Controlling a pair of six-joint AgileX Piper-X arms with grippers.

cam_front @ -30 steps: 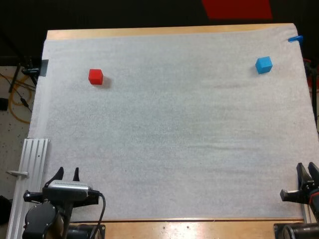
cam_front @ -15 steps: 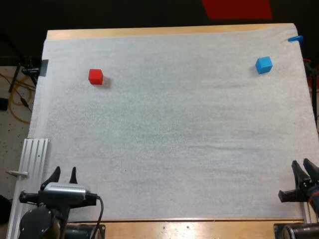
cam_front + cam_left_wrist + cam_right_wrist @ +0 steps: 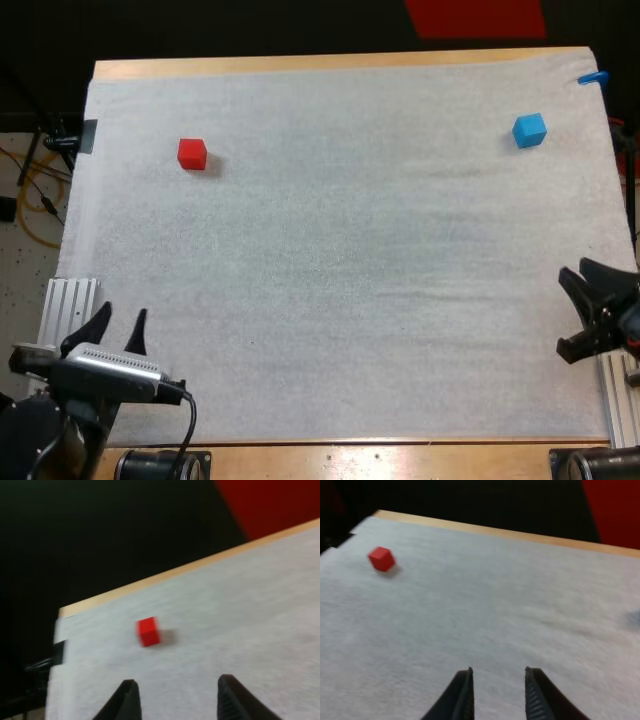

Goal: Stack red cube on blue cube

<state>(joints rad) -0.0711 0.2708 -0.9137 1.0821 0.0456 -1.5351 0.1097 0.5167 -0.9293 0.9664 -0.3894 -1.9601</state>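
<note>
The red cube (image 3: 192, 153) rests on the white mat at the far left, and the blue cube (image 3: 529, 130) sits at the far right. My left gripper (image 3: 117, 324) hovers open near the mat's front left corner, far short of the red cube (image 3: 149, 631), which lies ahead of its spread fingers. At the right edge my right gripper (image 3: 574, 312) stands open with nothing between its fingers. The red cube (image 3: 382, 558) appears far off across the mat in the right wrist view.
A ribbed metal rail (image 3: 66, 312) lies along the mat's left edge beside my left arm. The wooden table edge (image 3: 300, 64) runs along the far side. Open mat (image 3: 350, 260) stretches between the two cubes.
My left gripper has risen higher above the table. My right gripper has lifted away from the near edge, turned inward, and its fingers have stayed equally far apart.
</note>
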